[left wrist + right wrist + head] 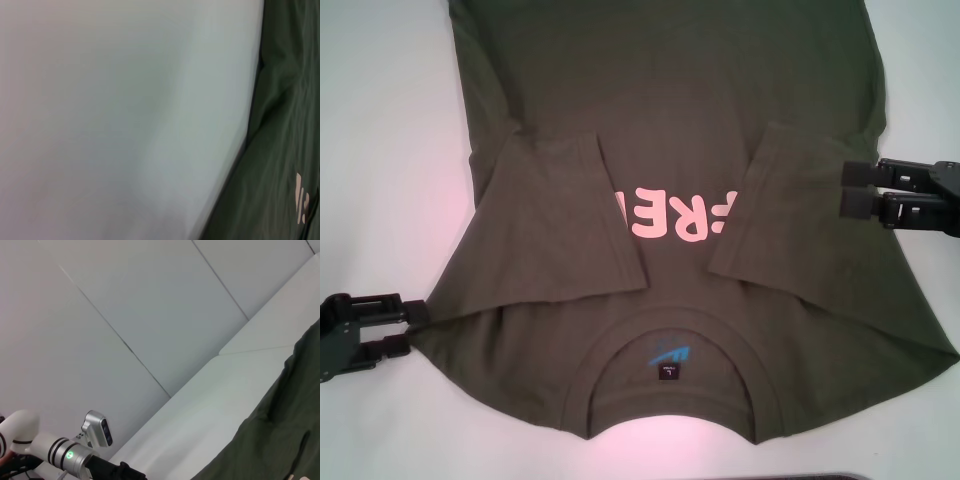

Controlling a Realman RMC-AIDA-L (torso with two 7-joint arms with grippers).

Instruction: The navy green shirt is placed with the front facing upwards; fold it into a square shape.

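The olive green shirt (670, 130) lies flat, front up, on the white tabletop (380, 150), collar (670, 385) nearest the robot, its long axis running away from it. Both sleeves are folded inward, partly covering the pink letters (670, 215). The left hand (405, 328) touches the near left shoulder edge; the right hand (850, 190), fingers parted, sits over the right side. The left hand is not gripping. Pale panelled walls stand behind.

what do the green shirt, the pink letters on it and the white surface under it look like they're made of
The dark olive-green short-sleeved shirt looks like soft matte knit cloth, probably cotton: it creases gently and has a ribbed collar. The pink block letters look like a flat, smooth print laid on the cloth, likely ink or vinyl. The white table surface looks smooth and faintly glossy, though whether it is hard or a covering is unclear.
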